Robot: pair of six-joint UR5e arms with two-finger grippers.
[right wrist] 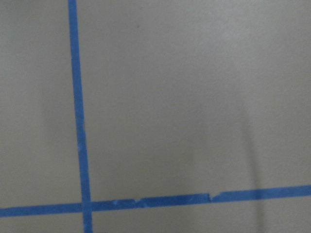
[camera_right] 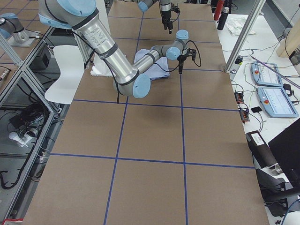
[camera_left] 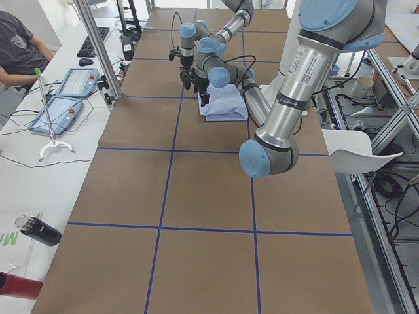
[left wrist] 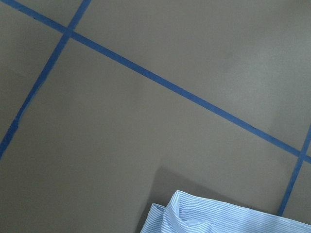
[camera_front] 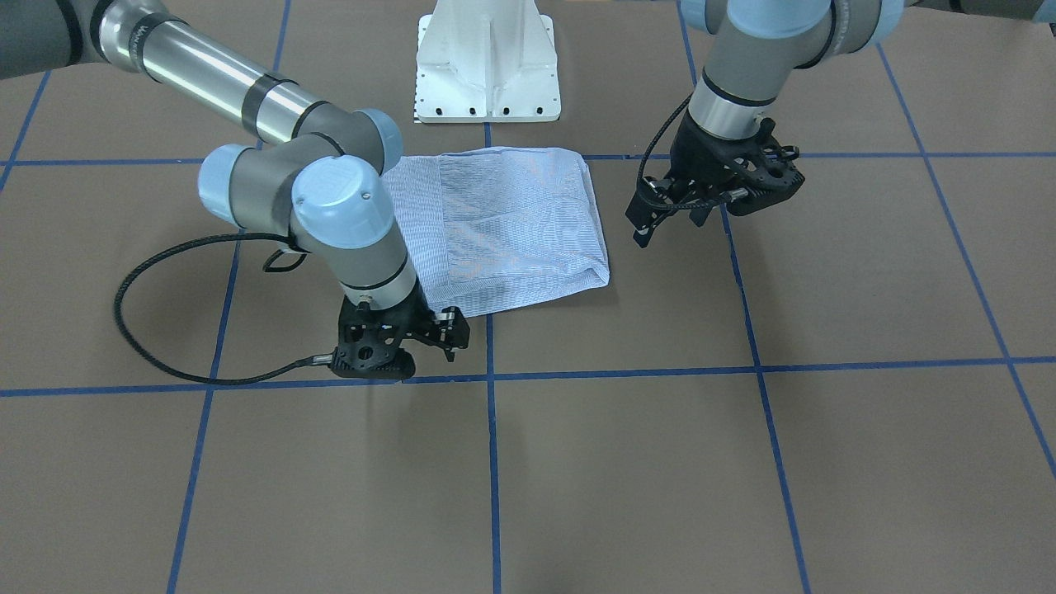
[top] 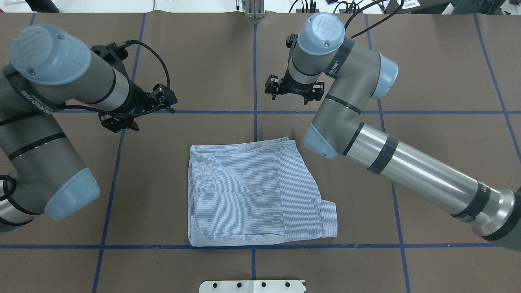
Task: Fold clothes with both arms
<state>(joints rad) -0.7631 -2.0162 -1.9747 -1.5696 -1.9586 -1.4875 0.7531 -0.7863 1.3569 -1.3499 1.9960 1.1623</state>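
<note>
Near the robot's side of the table (camera_front: 742, 478), just in front of the white pedestal base (camera_front: 488, 66), lies the light blue striped shirt (top: 244, 195). It is folded into a rough rectangle and lies flat. In the overhead view its edge nearest the robot runs along one of the blue tape lines (top: 427, 245). A narrower panel is folded over the side toward the robot's right. A small tab of cloth sticks out at that side's near corner.

The left gripper (camera_front: 672, 216) hangs above the table off the shirt's left side, apart from the cloth. Its jaws are spread and grasp nothing. The left wrist camera looks down on bare brown surface and tape, with a crumpled corner of the shirt (left wrist: 218, 216) at its lower edge.

The right arm (top: 407, 162) reaches across beside the shirt's right side. The right gripper (camera_front: 450, 334) is low over the table, just past the shirt's far right corner and close to a tape line. Its jaws are parted and empty. It does not touch the table. The right wrist camera shows only the table and a crossing of tape, no cloth.

Beyond the table's edge, a person (camera_left: 19, 46) sits at a side desk in the left side view.
</note>
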